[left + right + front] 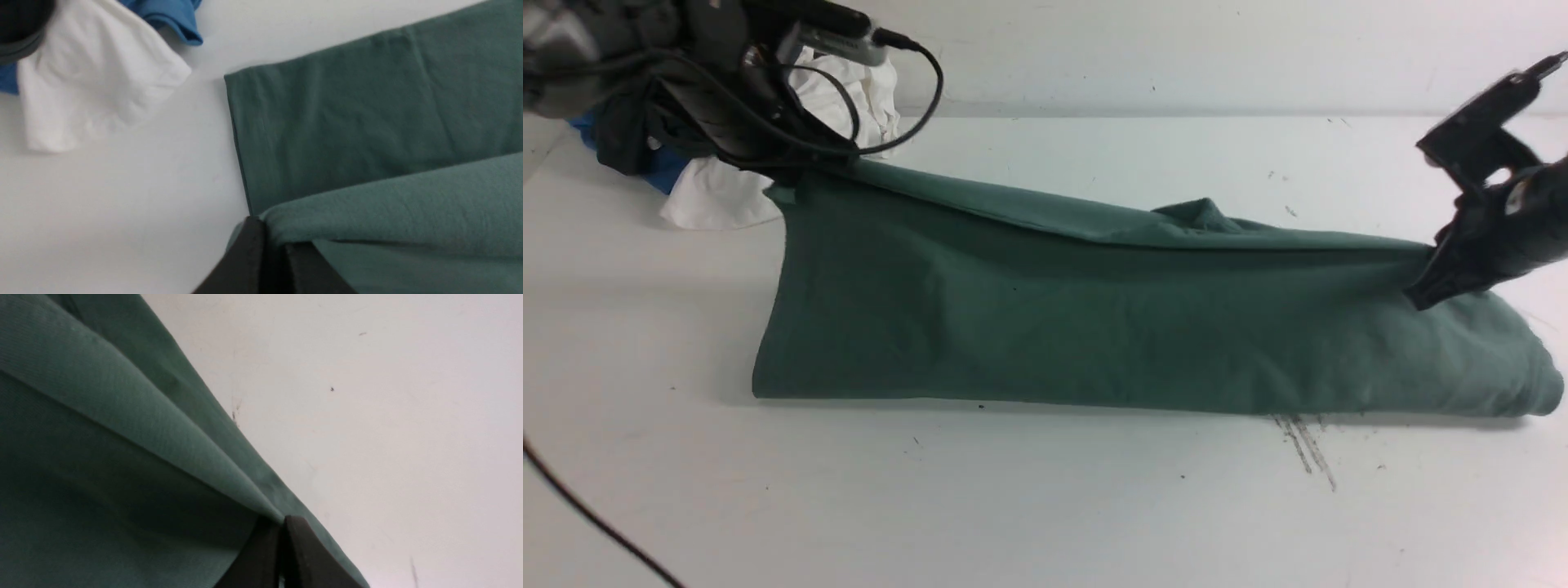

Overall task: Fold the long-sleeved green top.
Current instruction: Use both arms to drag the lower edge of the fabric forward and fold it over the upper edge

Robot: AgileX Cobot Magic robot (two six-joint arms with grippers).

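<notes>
Pinching the top (1094, 327) by its raised edge, the left gripper (273, 244) and right gripper (283, 530) should be drawn evenly toward 6 o'clock, with it held taut.

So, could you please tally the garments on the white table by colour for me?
Green: 1, the muted sage-green cotton long-sleeved top.
White: 1, the crumpled white cloth garment.
Blue: 1, the bright blue cloth garment.
Black: 1, the black-charcoal cloth garment, only partly in view.
Total: 4, as far as the pile shows.
</notes>
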